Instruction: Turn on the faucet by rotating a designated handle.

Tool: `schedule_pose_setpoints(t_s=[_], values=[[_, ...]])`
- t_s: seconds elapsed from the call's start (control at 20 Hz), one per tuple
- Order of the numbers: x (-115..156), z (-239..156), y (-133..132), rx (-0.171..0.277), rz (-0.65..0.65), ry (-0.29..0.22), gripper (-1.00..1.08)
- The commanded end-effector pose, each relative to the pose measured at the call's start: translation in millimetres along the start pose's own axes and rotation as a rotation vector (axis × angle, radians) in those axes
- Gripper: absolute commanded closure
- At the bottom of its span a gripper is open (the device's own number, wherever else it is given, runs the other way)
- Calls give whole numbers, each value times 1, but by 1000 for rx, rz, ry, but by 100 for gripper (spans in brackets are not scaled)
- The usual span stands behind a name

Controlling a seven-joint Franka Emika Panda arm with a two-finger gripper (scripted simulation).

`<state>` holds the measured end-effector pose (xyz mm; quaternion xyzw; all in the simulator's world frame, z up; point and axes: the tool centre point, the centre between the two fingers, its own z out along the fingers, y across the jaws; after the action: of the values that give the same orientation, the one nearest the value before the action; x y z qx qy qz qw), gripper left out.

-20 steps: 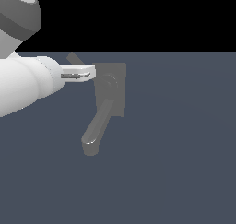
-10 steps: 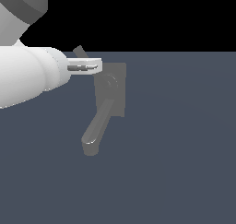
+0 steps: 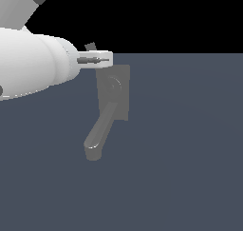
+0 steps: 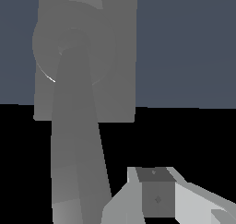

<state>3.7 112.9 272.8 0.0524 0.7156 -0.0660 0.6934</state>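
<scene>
One gripper [image 3: 105,60] reaches in just above the faucet [image 3: 113,93], at the plate's upper edge; whether its fingers are apart or together cannot be told. In the wrist view one finger [image 4: 156,193] sits beside the handle [image 4: 76,140], a flat bar running from the round hub toward the gripper. Below the gripper, the straight spout [image 3: 99,135] hangs from the plate.

1. Both views are flat simulator renders, evenly and dimly lit, with no cast shadows on the floor.
2. The white arm [image 3: 33,68] is the brightest surface, softly shaded.
3. The faucet [image 3: 113,94] shows one thin bright glint in the wrist view.
4. The background is partly black, partly dark blue-grey; edges look slightly jagged.
</scene>
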Motion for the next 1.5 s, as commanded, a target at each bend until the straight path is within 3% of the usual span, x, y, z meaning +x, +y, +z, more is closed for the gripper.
schedule_pose_setpoints(t_s=[0.0, 1.0, 1.05, 1.1, 1.45], values=[[0, 2, 0, 1, 1, -2, 108], [-31, 5, -70, -1, 7, -29, 108], [-31, 5, -70, -1, 7, -29, 108], [-9, -3, -57, -17, 0, 11, 108], [-10, 0, -87, -11, 3, -4, 108]])
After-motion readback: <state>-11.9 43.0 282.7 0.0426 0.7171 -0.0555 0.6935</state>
